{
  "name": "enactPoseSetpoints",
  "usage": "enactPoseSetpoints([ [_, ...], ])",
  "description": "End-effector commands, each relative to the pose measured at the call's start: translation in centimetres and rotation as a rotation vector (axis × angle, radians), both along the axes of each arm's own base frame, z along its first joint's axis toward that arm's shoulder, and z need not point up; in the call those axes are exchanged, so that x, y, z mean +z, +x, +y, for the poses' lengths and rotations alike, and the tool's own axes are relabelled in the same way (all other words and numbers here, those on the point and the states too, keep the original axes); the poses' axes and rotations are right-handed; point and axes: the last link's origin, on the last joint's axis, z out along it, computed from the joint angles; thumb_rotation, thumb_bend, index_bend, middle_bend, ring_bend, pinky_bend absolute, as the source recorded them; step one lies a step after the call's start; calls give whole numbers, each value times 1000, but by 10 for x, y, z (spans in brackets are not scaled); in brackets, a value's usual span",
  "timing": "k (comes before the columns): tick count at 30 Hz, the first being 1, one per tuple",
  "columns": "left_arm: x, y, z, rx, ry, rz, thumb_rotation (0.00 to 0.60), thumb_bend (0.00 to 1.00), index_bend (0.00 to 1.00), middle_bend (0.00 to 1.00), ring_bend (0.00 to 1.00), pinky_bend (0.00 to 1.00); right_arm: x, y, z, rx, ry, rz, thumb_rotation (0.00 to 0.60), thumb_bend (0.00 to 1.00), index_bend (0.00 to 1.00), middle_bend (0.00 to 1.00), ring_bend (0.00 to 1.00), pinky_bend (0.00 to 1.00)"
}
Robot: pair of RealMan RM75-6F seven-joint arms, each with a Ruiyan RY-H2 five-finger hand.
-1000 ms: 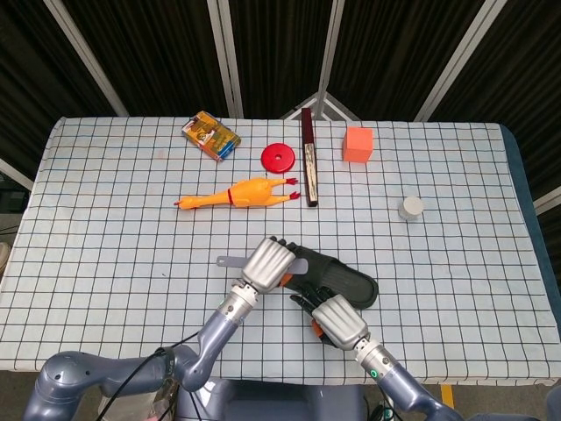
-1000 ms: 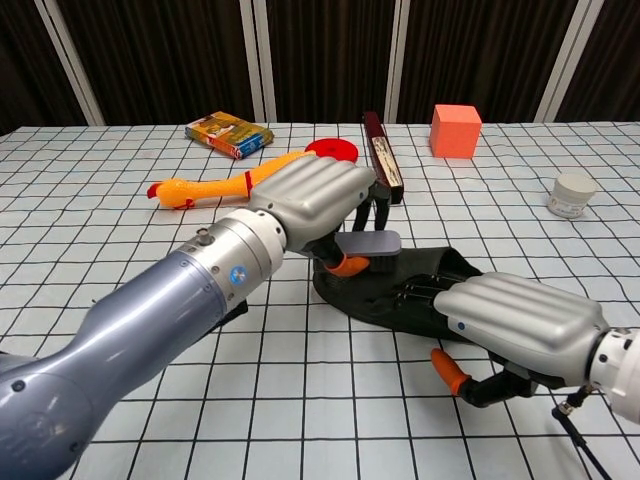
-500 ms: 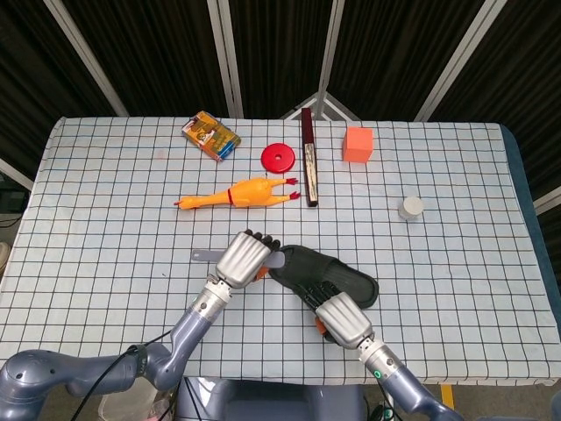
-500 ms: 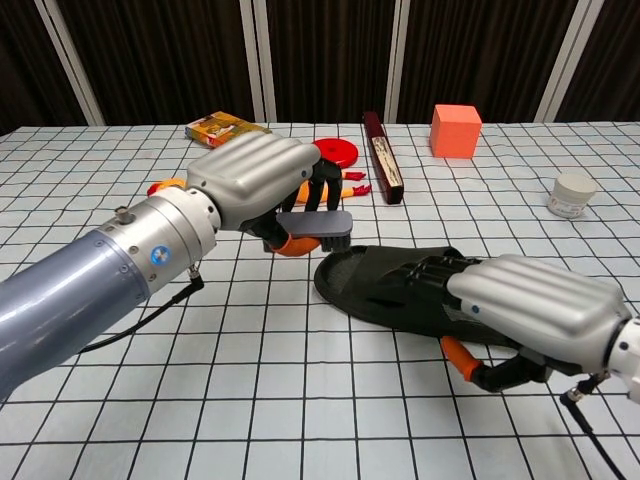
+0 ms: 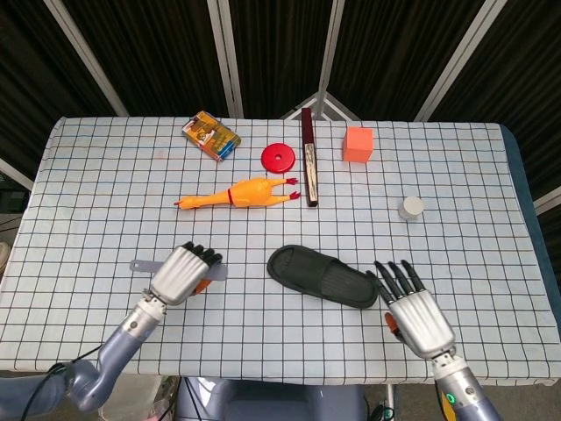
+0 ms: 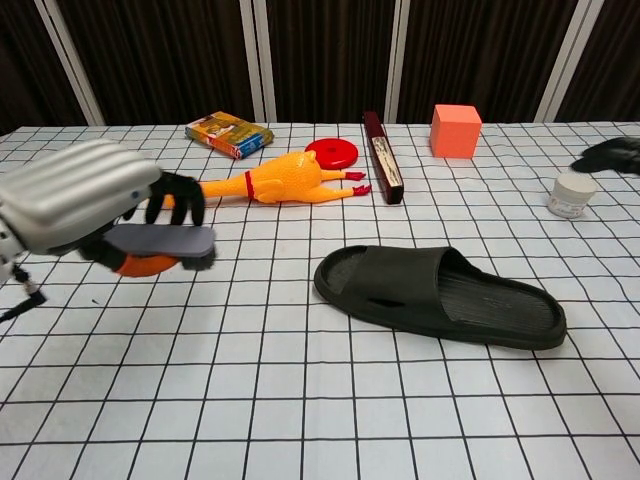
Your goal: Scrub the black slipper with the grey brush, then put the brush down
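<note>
No lettering is legible, even on the printed box.

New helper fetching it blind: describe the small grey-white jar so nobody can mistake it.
Start at the orange cube near the checked table's far edge. Come nearer and rightward to the small jar, standing alone. It is the only pale, round, squat thing there.

Slipper lies mid-table, front. Left hand with brush well left of it; right hand just right. Toy chicken behind slipper; jar behind-right.
</note>
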Motion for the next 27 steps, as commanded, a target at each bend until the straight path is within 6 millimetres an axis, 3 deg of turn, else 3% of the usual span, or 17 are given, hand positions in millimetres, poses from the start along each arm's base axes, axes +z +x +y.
enactPoseSetpoints([
  [1, 11, -34, -12, 24, -9, 29, 600, 588, 623, 652, 586, 573, 18, -25, 11, -66, -49, -21, 600, 511, 0, 0, 0, 42],
  [6, 7, -67, -16, 50, -58, 57, 600, 566, 626, 653, 586, 573, 23, -59, 23, -122, -95, -39, 600, 511, 0, 0, 0, 33],
  [10, -1, -83, -10, 61, -62, 62, 600, 555, 616, 650, 586, 562, 18, -79, 30, -174, -73, -32, 600, 510, 0, 0, 0, 18],
  [18, -29, -84, 1, 41, -87, 46, 600, 491, 548, 637, 581, 490, 14, -84, 25, -195, -58, -22, 600, 511, 0, 0, 0, 17],
  [21, -35, -83, 3, 39, -100, 43, 600, 463, 526, 620, 538, 458, 13, -86, 24, -199, -60, -19, 600, 511, 0, 0, 0, 17],
  [27, -41, -75, 5, 25, -117, -10, 600, 257, 399, 510, 389, 386, 12, -88, 24, -208, -52, -9, 600, 510, 0, 0, 0, 17],
])
